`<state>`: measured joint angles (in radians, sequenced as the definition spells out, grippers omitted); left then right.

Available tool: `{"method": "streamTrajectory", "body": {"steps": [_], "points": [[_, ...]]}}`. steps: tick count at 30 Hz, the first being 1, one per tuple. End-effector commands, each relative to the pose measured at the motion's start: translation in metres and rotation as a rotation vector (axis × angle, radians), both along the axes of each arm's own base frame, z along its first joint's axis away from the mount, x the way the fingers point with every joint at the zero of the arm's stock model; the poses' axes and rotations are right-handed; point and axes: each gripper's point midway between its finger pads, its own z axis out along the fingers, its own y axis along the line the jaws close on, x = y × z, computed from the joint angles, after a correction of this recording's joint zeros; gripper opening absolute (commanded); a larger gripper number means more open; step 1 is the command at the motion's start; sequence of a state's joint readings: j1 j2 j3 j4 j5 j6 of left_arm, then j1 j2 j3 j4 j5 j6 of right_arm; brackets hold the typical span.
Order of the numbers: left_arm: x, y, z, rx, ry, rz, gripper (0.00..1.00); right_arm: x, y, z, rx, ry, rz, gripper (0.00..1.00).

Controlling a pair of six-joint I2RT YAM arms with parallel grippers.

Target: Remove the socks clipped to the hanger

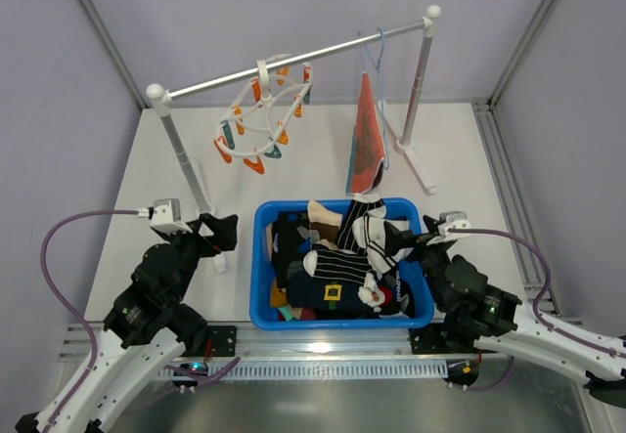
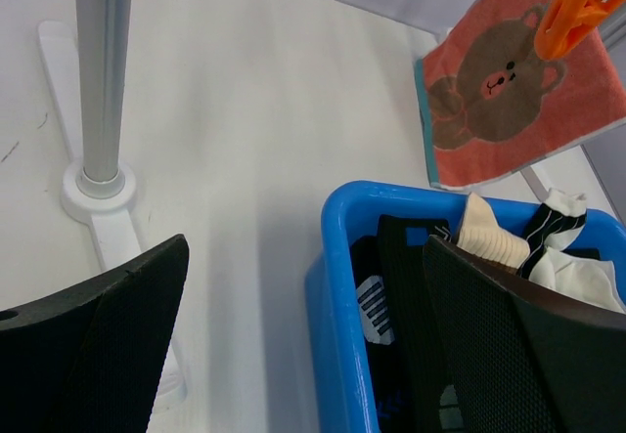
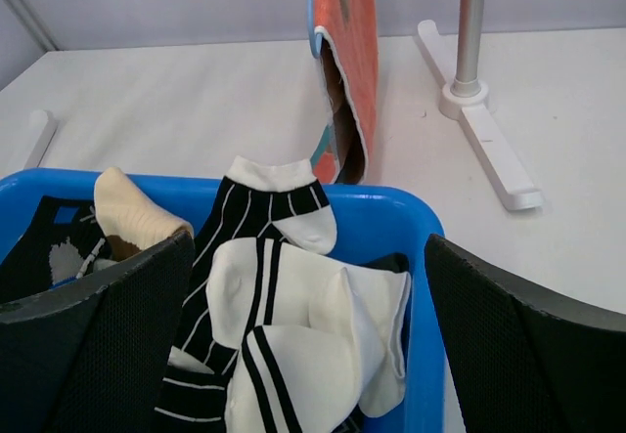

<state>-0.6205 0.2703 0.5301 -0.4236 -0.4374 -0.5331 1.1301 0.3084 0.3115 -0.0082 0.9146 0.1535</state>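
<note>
Both grippers open, socks (image 1: 342, 257) all heaped in the blue bin (image 1: 260, 286)

My left gripper (image 1: 217, 234) sits just beside the bin's left wall and my right gripper (image 1: 417, 243) by its right rim, both with jaws wide apart and holding nothing. The lower socks are buried, and the yellow patch on a black one is too small to read. The hanger (image 1: 262, 120) dangles from the rail (image 1: 323, 54), well apart from me. My wrist cameras cut off the bear cloth (image 2: 509, 91) at the top.

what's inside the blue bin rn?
A heap of socks: black-and-white striped, cream, dark ones. They cover the blue bin's floor, so anything underneath is hidden.
</note>
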Motion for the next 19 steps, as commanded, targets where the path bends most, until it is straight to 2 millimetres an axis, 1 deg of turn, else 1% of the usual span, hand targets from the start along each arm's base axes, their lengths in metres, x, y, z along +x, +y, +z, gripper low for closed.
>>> {"method": "streamTrajectory", "body": {"steps": [1, 5, 7, 14, 19], "points": [[0.0022, 0.0007, 0.0045, 0.005, -0.025, 0.006, 1.00, 0.0076, -0.0041, 0.0197, 0.033, -0.046, -0.051, 1.00], [0.0031, -0.0014, 0.0024, 0.009, -0.016, 0.000, 0.99, 0.0144, -0.0022, 0.0147, 0.003, -0.021, -0.072, 1.00], [0.0035, -0.0020, 0.0019, 0.013, -0.011, -0.002, 1.00, 0.0169, -0.0045, 0.0137, 0.004, -0.017, -0.082, 1.00], [0.0045, -0.0022, 0.0008, 0.021, -0.001, 0.001, 1.00, 0.0158, -0.0080, 0.0146, 0.038, -0.025, -0.062, 1.00], [0.0027, -0.0007, 0.0036, 0.013, -0.013, 0.002, 1.00, 0.0167, -0.0070, 0.0132, 0.030, -0.021, -0.061, 1.00]]}}
